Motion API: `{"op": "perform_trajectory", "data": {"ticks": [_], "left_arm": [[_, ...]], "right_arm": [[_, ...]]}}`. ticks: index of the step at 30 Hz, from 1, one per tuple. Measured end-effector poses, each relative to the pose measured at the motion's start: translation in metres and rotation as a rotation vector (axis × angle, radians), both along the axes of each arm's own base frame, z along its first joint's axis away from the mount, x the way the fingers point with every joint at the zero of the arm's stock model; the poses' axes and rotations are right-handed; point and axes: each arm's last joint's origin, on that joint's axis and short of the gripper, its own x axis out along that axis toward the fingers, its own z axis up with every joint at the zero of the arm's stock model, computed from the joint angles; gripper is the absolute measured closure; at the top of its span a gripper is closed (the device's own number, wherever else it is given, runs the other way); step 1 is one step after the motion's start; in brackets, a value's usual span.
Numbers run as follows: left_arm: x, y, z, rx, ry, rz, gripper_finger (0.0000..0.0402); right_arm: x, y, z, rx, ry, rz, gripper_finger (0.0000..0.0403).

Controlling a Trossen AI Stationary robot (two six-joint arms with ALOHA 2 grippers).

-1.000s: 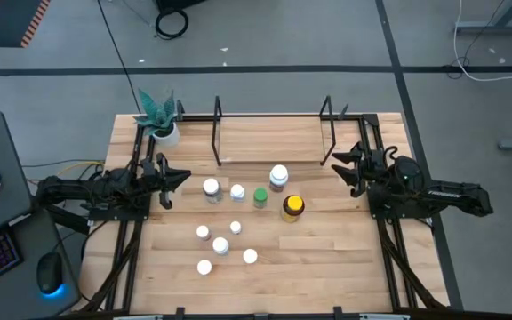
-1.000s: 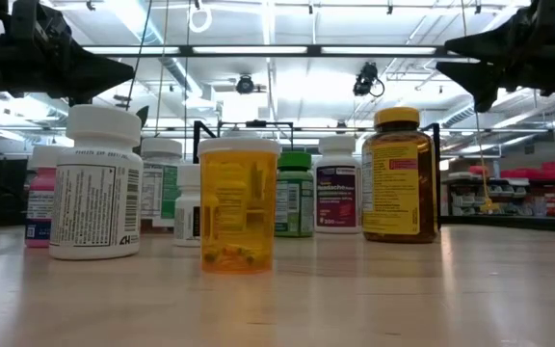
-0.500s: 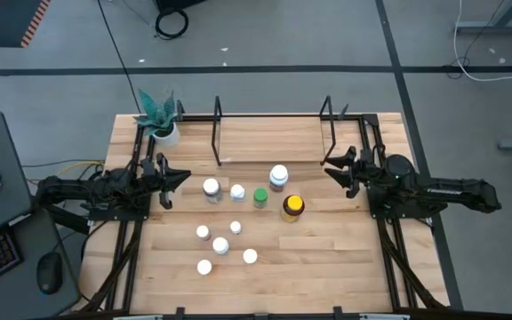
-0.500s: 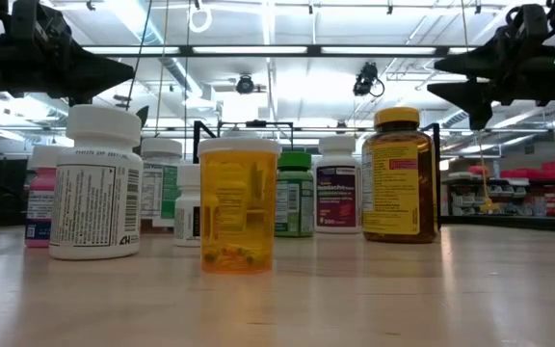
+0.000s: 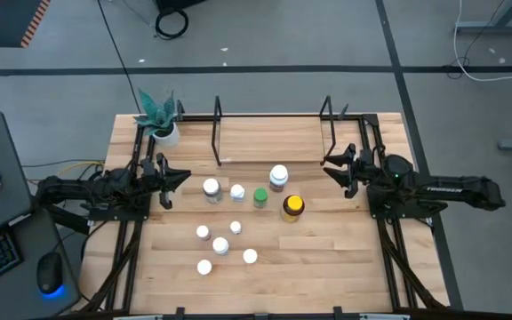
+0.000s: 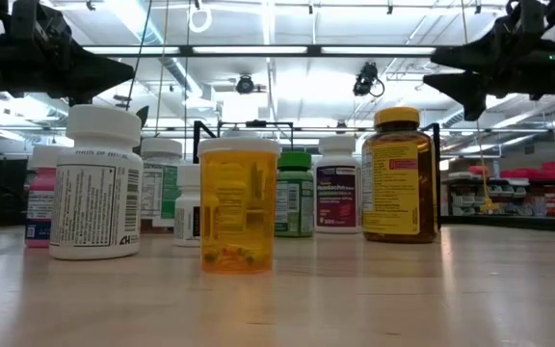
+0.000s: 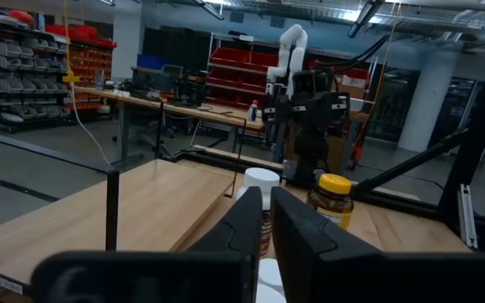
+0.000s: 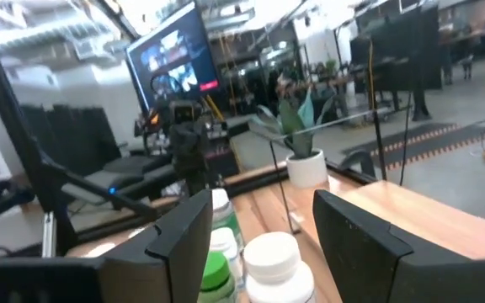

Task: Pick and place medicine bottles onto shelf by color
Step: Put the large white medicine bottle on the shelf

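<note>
Wooden tabletop (image 5: pixel 327 267) is being seen from above, with the shelf (image 5: pixel 274 138) lying at twelve o'clock, its board bare. Medicine bottles are being left standing mid-table: a white-capped bottle (image 5: pixel 279 176), a green one (image 5: pixel 260 196) and the amber bottle (image 5: pixel 292 206) with yellow cap at the centre, smaller white caps toward six o'clock. At nine o'clock the left gripper (image 5: pixel 174 179) is being kept clenched on nothing; at three o'clock the right gripper (image 5: pixel 332 169) is being held parted and empty, pointed toward the white-capped bottle. A plant pot (image 5: pixel 166 133) is standing at eleven o'clock.

From table height, an orange bottle (image 6: pixel 238 217) and a white bottle (image 6: pixel 96 183) are being shown nearest, all upright, none being touched.

Through the left wrist, its fingers (image 7: pixel 249 223) are being shown pressed together, the amber bottle (image 7: pixel 333 200) beyond them.

Through the right wrist, the fingers (image 8: pixel 183 227) are being shown apart, with a white cap (image 8: pixel 269 255) lined up between them.

The bottles are being judged light, rigid and smooth-walled, so likely to tip or slip; hold is best taken across the body just under the cap, the fuller amber one probably being heavier
</note>
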Motion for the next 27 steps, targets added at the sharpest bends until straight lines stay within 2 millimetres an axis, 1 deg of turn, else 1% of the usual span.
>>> {"op": "perform_trajectory", "data": {"ticks": [7, 10, 14, 17, 20, 25, 27], "left_arm": [[0.0, 0.0, 0.0, 0.0, 0.0, 0.0, 0.0371], [0.0, 0.0, 0.0, 0.0, 0.0, 0.0, 0.0367], [0.0, 0.0, 0.0, 0.0, 0.0, 0.0, 0.0363], [0.0, 0.0, 0.0, 0.0, 0.0, 0.0, 0.0365], [0.0, 0.0, 0.0, 0.0, 0.0, 0.0, 0.0369], [0.0, 0.0, 0.0, 0.0, 0.0, 0.0, 0.0373], [0.0, 0.0, 0.0, 0.0, 0.0, -0.001, 0.0371]], "right_arm": [[0.015, -0.003, 0.03, -0.024, 0.166, -0.004, 0.0188], [0.025, -0.005, 0.038, -0.002, 0.27, -0.003, 0.0188], [0.042, -0.009, 0.039, 0.022, 0.391, 0.001, 0.0187], [0.054, -0.011, 0.039, 0.041, 0.483, 0.009, 0.0178], [0.067, -0.014, 0.038, 0.057, 0.578, 0.013, 0.0164], [0.087, -0.017, 0.036, 0.062, 0.65, 0.049, 0.0136], [0.095, -0.018, 0.039, 0.055, 0.675, 0.067, 0.0124]]}}
